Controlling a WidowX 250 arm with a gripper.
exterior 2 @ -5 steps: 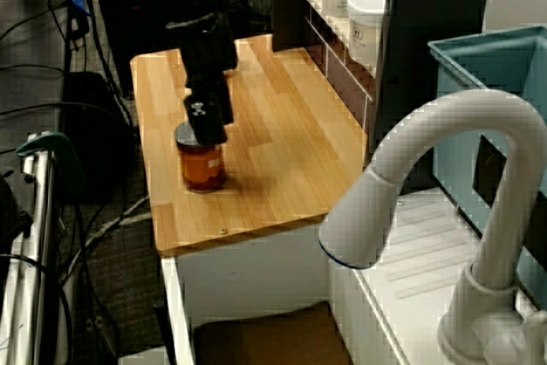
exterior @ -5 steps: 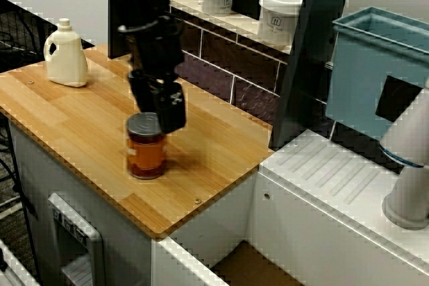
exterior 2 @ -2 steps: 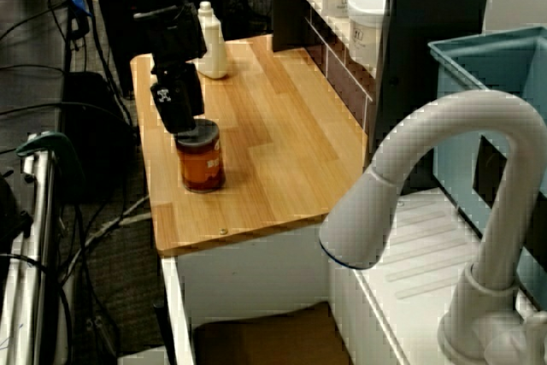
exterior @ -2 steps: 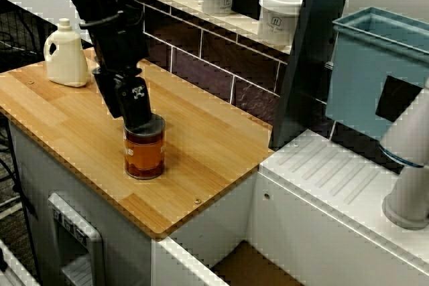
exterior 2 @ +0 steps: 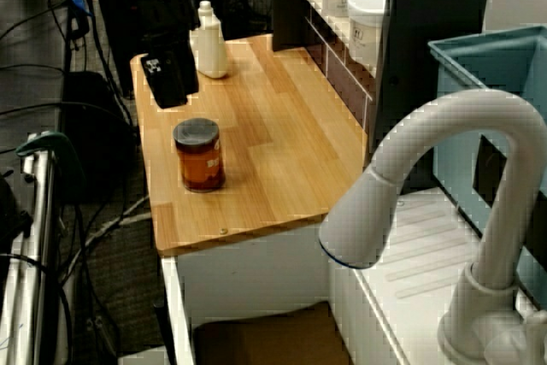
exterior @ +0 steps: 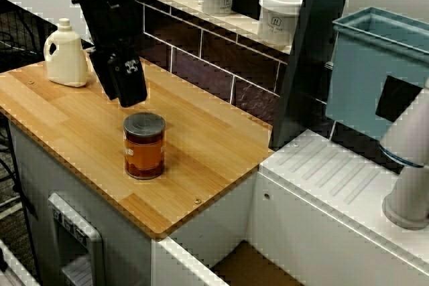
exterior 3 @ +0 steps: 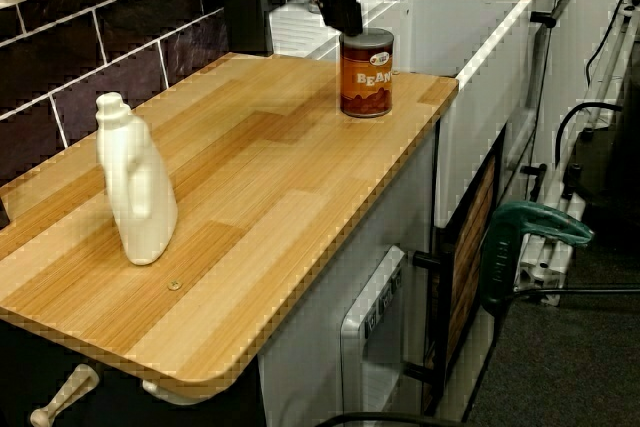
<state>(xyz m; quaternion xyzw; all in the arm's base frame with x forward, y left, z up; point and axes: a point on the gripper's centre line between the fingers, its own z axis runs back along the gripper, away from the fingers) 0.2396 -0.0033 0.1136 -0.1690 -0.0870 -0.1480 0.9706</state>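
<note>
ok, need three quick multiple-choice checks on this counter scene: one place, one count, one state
1. Where does the cream bottle stand?
A. on the tiled ledge beside the tubs
B. on the wooden counter
C. inside the teal bin

2. How many things stand on the wooden counter?
A. one
B. two
C. four

3. How is the jar?
A. upright, lid on, free of the gripper
B. lying on its side
C. lifted off the wood in the gripper

Answers:
1 B: the cream bottle sits on the wood at the end away from the white faucet.
2 B: only the cream bottle and the jar stand there.
3 A: the jar rests on the wood with its dark lid in place, and the gripper hangs above and to one side, apart from it.
</note>
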